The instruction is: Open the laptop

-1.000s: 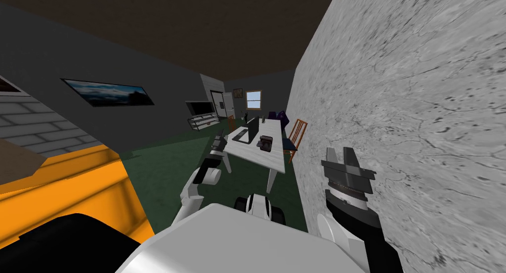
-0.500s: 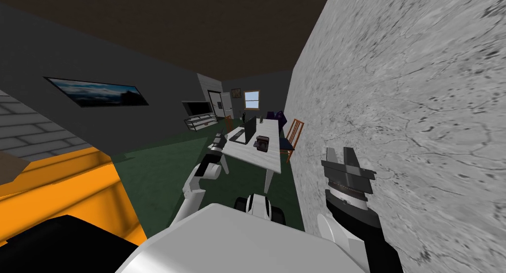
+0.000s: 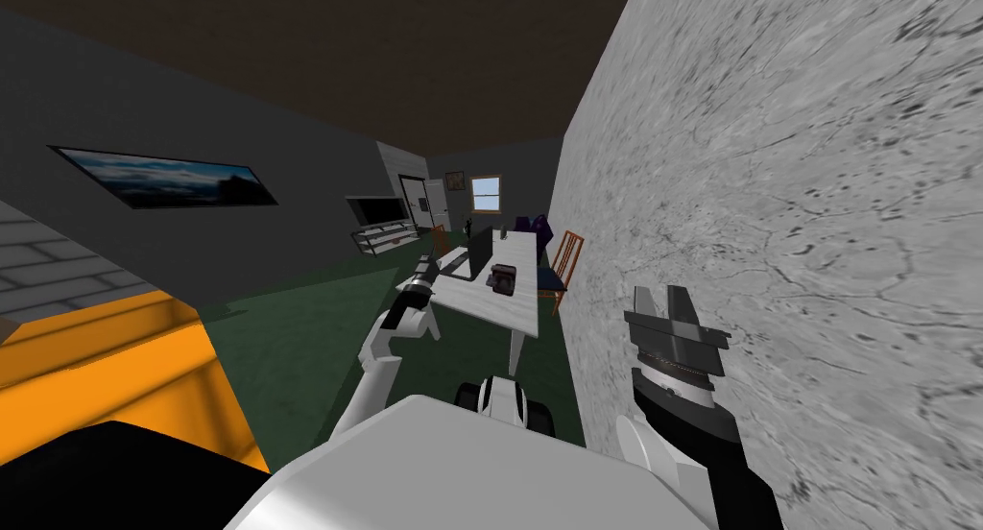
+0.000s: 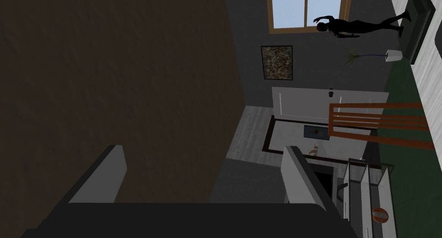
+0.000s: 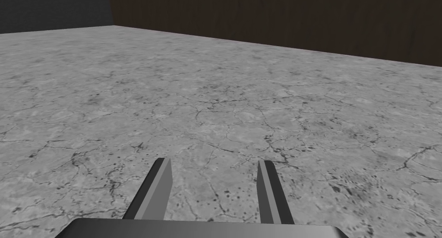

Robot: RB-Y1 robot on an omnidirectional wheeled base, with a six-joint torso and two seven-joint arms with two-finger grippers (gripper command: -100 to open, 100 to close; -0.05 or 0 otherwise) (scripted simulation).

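Dark laptop (image 3: 469, 262) sits on white bench (image 3: 501, 309), well ahead; left end effector (image 3: 423, 268) nr bench corner & right end effector (image 3: 669, 301) by grey wall (image 3: 768, 217), both fingers apart; lid prob. light, stiff, fragile, so lift at thin front edge.

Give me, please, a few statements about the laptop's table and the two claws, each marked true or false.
The laptop sits on the white table. True.
The right claw is shut on the laptop. False: it is open and empty, facing the grey marbled wall, away from the table.
An orange-brown chair stands on the table's side nearest that wall. True.
The left claw is shut. False: its fingers stand wide apart, holding nothing.
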